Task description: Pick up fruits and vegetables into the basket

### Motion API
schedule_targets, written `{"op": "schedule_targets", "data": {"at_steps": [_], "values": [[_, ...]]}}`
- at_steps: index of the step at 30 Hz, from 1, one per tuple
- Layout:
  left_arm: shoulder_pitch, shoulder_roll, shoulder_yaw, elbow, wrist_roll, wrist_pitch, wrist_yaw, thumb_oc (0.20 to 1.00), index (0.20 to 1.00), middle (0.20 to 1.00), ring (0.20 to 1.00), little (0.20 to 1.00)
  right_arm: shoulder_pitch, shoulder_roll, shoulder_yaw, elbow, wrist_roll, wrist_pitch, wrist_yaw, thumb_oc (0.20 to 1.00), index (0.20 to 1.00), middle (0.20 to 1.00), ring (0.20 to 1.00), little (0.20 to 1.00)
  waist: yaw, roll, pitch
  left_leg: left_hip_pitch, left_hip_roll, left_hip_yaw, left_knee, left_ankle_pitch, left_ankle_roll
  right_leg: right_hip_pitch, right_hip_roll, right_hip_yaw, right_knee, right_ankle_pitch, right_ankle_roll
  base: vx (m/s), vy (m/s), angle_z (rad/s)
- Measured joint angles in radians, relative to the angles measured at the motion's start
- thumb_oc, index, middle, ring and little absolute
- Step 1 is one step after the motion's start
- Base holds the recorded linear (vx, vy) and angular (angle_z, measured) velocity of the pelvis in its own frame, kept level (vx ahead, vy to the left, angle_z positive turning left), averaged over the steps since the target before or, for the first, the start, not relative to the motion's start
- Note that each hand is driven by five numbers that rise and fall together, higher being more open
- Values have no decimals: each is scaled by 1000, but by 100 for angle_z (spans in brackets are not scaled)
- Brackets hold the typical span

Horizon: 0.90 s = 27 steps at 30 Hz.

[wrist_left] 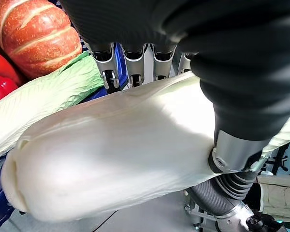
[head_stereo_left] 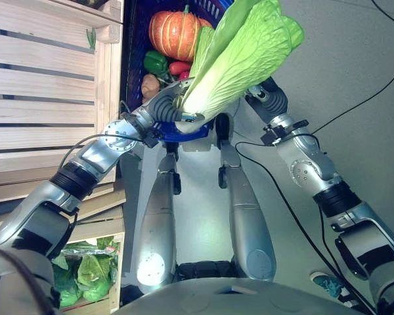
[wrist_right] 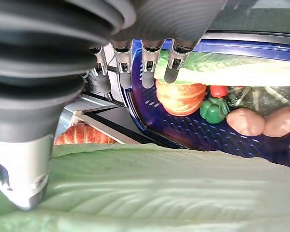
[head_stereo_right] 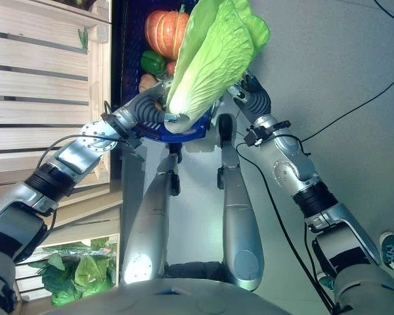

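The napa cabbage [head_stereo_left: 233, 59] sits in the left hand [head_stereo_left: 171, 108], fingers and thumb curled round its white stem, leaves rising over the blue basket [head_stereo_left: 132, 59]. Beyond the cabbage, the right hand [head_stereo_right: 251, 90] is near its leaves with straight fingers. Inside the basket lie a pumpkin [head_stereo_left: 176, 33] and a green pepper [head_stereo_left: 155, 62]; a wooden crate [head_stereo_left: 46, 85] stands beside it on grey floor [head_stereo_left: 354, 72].

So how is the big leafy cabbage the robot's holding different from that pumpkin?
The cabbage is long, pale green and white, with soft ruffled leaves; the pumpkin is round, orange and ribbed. The cabbage is up in the air, its white stem end gripped by the left robot hand, while the pumpkin already lies in the blue basket. The cabbage looks longer than the pumpkin. Both are vegetables meant for that basket.
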Motion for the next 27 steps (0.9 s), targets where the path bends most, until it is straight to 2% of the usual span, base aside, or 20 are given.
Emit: {"op": "schedule_targets", "data": {"at_steps": [3, 20, 27], "values": [[-6, 3, -7, -14, 0, 19, -4, 200, 200, 200, 200, 200, 0, -9, 8, 0, 21, 0, 4, 1000, 1000, 1000, 1000, 1000, 1, 0, 0, -1, 0, -1, 0, 0, 0, 0, 0, -1, 0, 0, 0, 1, -11, 0], [-17, 38, -27, -56, 0, 45, -12, 200, 200, 200, 200, 200, 2, -42, 44, -17, 102, -1, 78, 1000, 1000, 1000, 1000, 1000, 3, 0, 0, -10, 0, -13, 2, -1, 0, -1, -1, -15, -3, 3, -5, 1, -7, 1], [-14, 38, -27, -64, -3, 89, -1, 200, 200, 200, 200, 200, 1, -50, 53, -19, 118, -4, 81, 1000, 1000, 1000, 1000, 1000, 4, 0, 0, -11, 0, -14, 2, -1, 0, -1, -1, -16, -3, 3, -4, 0, 0, 0]]}}
